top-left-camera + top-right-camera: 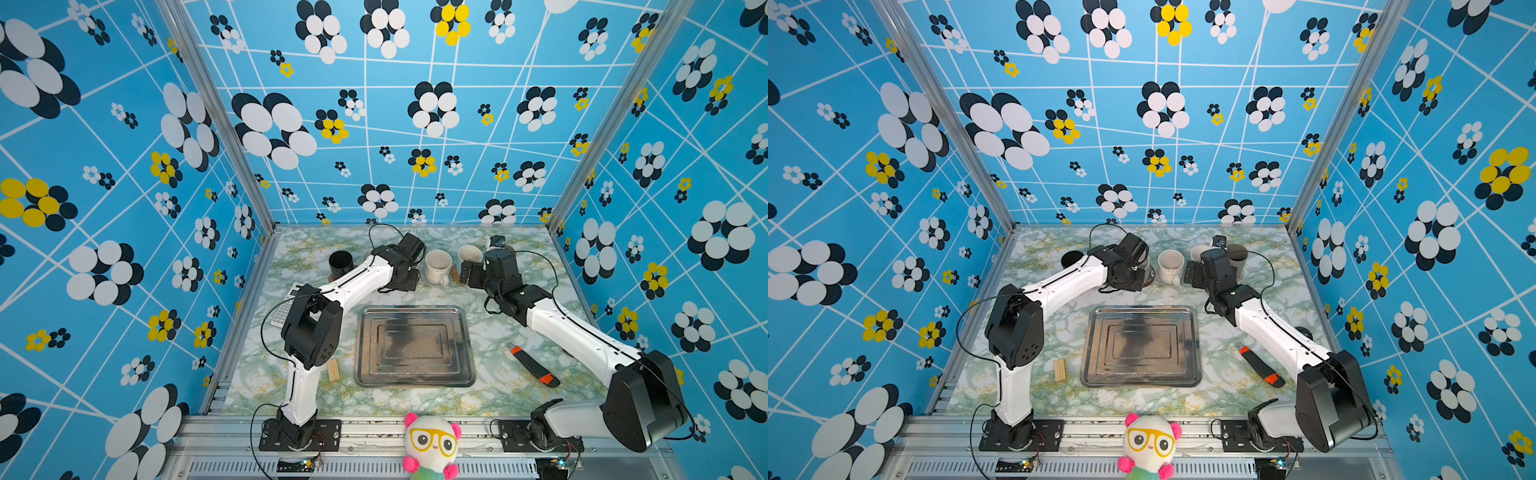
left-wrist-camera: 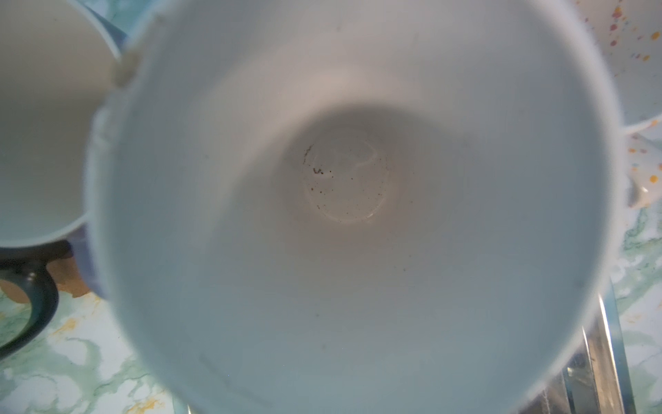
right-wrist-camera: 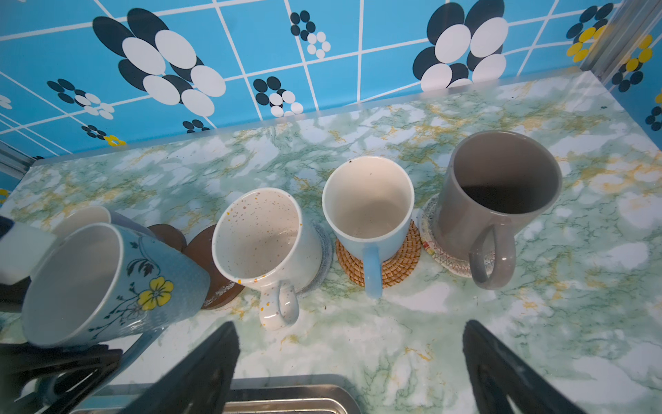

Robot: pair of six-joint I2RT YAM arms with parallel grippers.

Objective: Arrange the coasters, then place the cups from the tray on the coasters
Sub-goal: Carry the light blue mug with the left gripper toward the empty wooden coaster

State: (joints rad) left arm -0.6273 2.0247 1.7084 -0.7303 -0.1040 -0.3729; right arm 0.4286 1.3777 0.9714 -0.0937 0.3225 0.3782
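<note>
My left gripper (image 1: pixel 404 272) is shut on a light blue flowered cup (image 3: pixel 118 283), which leans over a dark brown coaster (image 3: pixel 218 283); its cream inside (image 2: pixel 344 186) fills the left wrist view. A white speckled cup (image 3: pixel 265 236) stands on a grey-blue woven coaster (image 3: pixel 324 247). A light blue cup (image 3: pixel 369 204) is on a rattan coaster (image 3: pixel 397 265), and a grey cup (image 3: pixel 501 193) on a pale coaster (image 3: pixel 447 261). The lavender cup (image 3: pixel 86 215) and black cup (image 1: pixel 340 262) stand further left. My right gripper (image 3: pixel 351 333) is open in front of the row. The tray (image 1: pixel 365 374) holds nothing.
A keypad (image 1: pixel 284 311) lies under the left arm and a bundle of wooden sticks (image 1: pixel 333 370) lies left of the tray. A black and orange knife (image 1: pixel 534 365) lies right of it. A plush panda (image 1: pixel 432 444) sits at the front edge.
</note>
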